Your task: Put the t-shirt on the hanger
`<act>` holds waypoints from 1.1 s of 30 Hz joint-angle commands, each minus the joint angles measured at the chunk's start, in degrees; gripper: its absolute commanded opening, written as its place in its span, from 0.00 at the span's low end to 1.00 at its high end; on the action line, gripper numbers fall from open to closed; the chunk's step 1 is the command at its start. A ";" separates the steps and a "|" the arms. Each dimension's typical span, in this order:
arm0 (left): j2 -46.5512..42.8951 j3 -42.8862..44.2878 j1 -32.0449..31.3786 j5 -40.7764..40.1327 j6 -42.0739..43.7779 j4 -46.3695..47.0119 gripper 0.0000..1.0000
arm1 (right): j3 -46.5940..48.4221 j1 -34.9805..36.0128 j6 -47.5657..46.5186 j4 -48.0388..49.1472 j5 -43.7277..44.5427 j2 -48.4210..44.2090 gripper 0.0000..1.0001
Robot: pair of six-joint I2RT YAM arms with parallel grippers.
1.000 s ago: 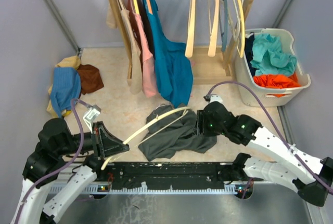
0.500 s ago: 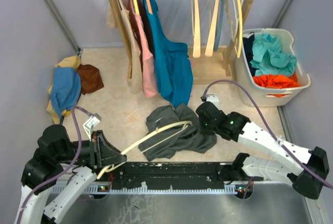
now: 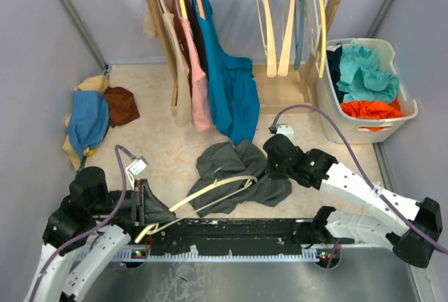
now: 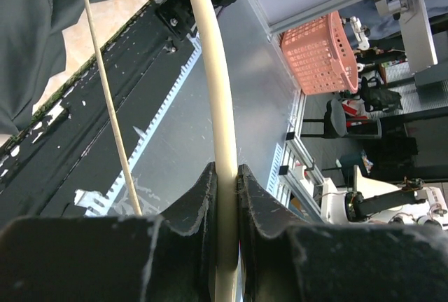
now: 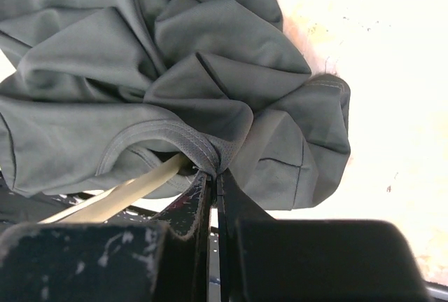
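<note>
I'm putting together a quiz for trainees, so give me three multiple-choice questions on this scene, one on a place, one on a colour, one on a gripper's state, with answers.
1. Where does the white basket stand?
A. Beside the left arm's base.
B. At the clothes rack's right end.
C. Hanging from the rail.

2. What colour is the t-shirt lying between the arms?
A. Teal-blue.
B. Pink.
C. Dark grey.

3. What is the left gripper doing?
A. Shut on the hanger.
B. Open, holding nothing.
C. Shut on a cable.

Answers: B, it sits just past the rack's right post; C, the crumpled fabric is charcoal; A, its fingers clamp the pale wooden bar.
</note>
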 commanded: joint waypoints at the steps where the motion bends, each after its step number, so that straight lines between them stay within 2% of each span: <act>1: -0.35 -0.69 0.05 -0.78 1.54 3.68 0.02 | 3.60 0.46 -1.43 1.47 -0.02 -1.07 0.00; 14: -0.45 -4.37 0.08 0.44 3.81 10.57 0.02 | 8.57 0.47 -6.95 2.64 -5.64 -2.56 0.00; 28: -13.14 -16.08 0.06 1.76 -6.53 24.10 0.02 | 15.35 0.45 -15.17 -0.19 -5.70 -2.53 0.00; 33: -13.23 -16.97 0.10 2.19 -5.56 23.54 0.02 | 15.67 0.63 -16.73 2.13 -7.87 -4.32 0.00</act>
